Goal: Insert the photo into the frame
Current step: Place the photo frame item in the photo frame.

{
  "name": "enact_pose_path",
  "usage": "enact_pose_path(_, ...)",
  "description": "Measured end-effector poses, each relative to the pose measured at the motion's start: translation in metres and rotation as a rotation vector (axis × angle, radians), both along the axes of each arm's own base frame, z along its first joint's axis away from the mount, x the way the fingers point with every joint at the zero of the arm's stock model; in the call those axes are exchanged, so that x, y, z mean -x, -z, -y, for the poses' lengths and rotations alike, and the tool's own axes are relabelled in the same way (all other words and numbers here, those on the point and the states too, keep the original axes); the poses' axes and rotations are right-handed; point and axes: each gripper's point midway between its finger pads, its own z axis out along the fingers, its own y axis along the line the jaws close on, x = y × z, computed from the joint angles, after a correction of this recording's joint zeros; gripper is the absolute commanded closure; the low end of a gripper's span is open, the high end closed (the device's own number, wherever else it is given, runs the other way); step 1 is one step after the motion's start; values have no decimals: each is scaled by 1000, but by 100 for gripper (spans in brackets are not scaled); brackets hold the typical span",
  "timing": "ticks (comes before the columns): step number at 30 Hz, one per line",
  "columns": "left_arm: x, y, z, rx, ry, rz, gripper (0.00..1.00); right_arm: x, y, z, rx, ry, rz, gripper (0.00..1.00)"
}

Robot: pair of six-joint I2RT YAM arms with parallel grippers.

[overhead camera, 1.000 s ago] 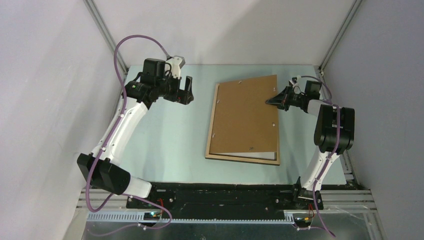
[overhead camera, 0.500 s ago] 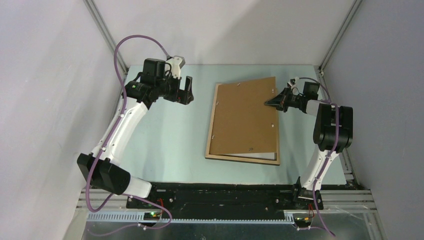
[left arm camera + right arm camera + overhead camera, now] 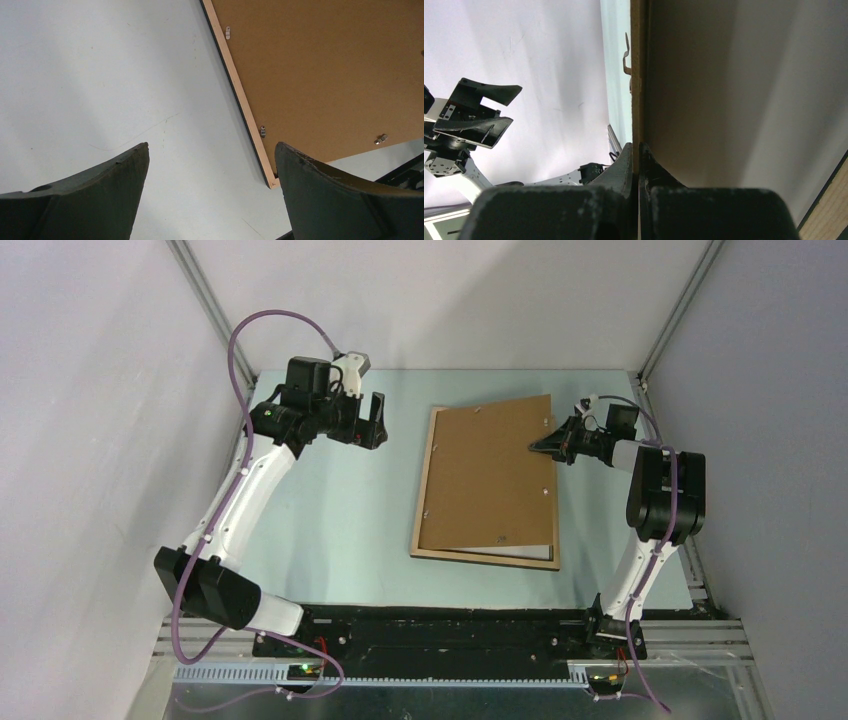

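**Grey-walled bay, green table: right arm pinches the backing board, photo beneath it**

Grey walls close in a pale green table (image 3: 330, 520). At the left, the left gripper (image 3: 366, 421) hovers above bare tabletop, its jaws spread wide with nothing between them; from its wrist camera the two dark fingers (image 3: 95, 195) bracket the table and the frame's near-left corner.

To its right, the frame (image 3: 424, 486) lies flat with its light-wood back up, small metal clips (image 3: 228, 33) along the backing panel's edges. A brown backing panel (image 3: 490, 470) covers most of it and sits askew, its far right corner poking out past the frame's far rail. The photo (image 3: 512, 550) lies inside the frame under that panel; only a white sliver shows at the near end.

At the far right, the right gripper (image 3: 537, 444) is clamped tight on the panel's thin right edge, which looks lifted off the frame.
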Motion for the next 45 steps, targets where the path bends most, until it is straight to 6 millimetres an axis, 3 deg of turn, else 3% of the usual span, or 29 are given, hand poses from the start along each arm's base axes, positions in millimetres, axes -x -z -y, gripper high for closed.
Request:
enact_pose_path(22, 0, 0, 0, 0, 0, 0, 0, -2, 11, 1, 3, -3, -11, 99)
enact_pose_path(32, 0, 0, 0, 0, 0, 0, 0, -3, 16, 1, 24, -17, -21, 71)
enact_pose_path(38, 1, 2, 0, -2, 0, -5, 0, -1, 20, 2, 56, -21, -33, 40)
enact_pose_path(45, 2, 4, -1, -4, 1, -9, 0, 1, 32, 3, 143, -16, -60, 15)
